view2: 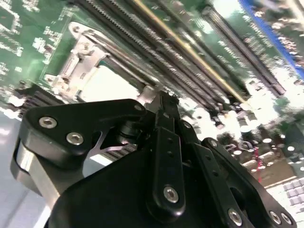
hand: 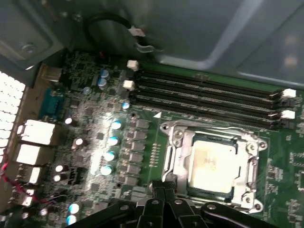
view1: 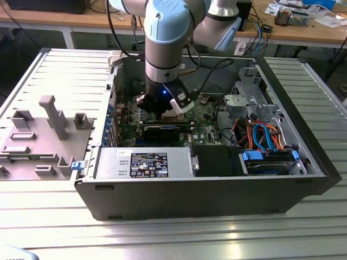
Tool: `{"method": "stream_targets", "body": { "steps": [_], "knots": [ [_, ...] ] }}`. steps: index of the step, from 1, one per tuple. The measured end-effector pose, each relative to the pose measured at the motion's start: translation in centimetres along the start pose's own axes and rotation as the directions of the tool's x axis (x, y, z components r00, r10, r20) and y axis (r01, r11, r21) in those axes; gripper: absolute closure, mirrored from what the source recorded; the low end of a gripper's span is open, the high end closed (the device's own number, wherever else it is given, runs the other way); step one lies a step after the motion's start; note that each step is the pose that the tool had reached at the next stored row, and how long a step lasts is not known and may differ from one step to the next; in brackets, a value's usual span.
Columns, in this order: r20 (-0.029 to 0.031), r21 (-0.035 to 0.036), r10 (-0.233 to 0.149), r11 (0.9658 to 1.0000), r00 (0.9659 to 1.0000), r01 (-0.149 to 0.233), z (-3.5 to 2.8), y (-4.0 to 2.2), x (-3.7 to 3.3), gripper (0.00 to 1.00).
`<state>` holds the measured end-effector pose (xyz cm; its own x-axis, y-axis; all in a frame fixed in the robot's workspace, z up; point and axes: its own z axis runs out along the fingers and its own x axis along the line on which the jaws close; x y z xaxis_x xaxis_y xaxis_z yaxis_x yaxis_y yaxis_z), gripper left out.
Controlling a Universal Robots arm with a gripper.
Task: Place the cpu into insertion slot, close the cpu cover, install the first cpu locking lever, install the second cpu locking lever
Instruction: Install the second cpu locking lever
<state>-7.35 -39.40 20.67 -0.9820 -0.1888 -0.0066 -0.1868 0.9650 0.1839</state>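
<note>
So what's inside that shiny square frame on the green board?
The cpu, a pale square chip, sits inside the cpu cover. The insertion slot beneath is covered by it. The gripper hangs at the frame's edge.

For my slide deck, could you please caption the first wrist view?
Gripper poised at the edge of the insertion slot, cpu seated under the closed cpu cover.

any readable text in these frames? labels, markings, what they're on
Nothing can be quoted.
Black label on the silver power supply: white print, too small to read.
Motherboard markings: blurred, unreadable.
CPU top: glare, no legible print.
Papers on the far desk: too small to read.
</note>
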Motion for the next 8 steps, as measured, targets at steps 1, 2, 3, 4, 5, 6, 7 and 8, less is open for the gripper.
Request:
{"method": "stream_targets", "body": {
  "steps": [1, 2, 3, 4, 5, 6, 7, 8],
  "knots": [
    [-0.0017, -0.0003, 0.000, 1.0000, 1.0000, 0.000, 0.02, 0.11, -0.31, 0.89],
    [-0.0036, -0.0006, 0.001, 1.0000, 1.0000, -0.001, 0.05, 0.24, -0.64, 0.89],
    [-0.0063, -0.0013, 0.001, 1.0000, 1.0000, -0.001, 0.09, 0.45, -1.09, 0.89],
    [-0.0084, -0.0017, 0.002, 1.0000, 1.0000, -0.002, 0.13, 0.60, -1.44, 0.89],
    [-0.0108, -0.0021, 0.002, 1.0000, 0.9999, -0.002, 0.15, 0.77, -1.80, 0.89],
    [-0.0128, -0.0024, 0.002, 1.0000, 0.9999, -0.002, 0.18, 0.90, -2.15, 0.89],
    [-0.0143, -0.0026, 0.003, 1.0000, 0.9999, -0.003, 0.21, 1.04, -2.55, 0.89],
    [-0.0151, -0.0017, 0.003, 1.0000, 0.9999, -0.003, 0.24, 1.17, -2.88, 0.89]
  ]
}}
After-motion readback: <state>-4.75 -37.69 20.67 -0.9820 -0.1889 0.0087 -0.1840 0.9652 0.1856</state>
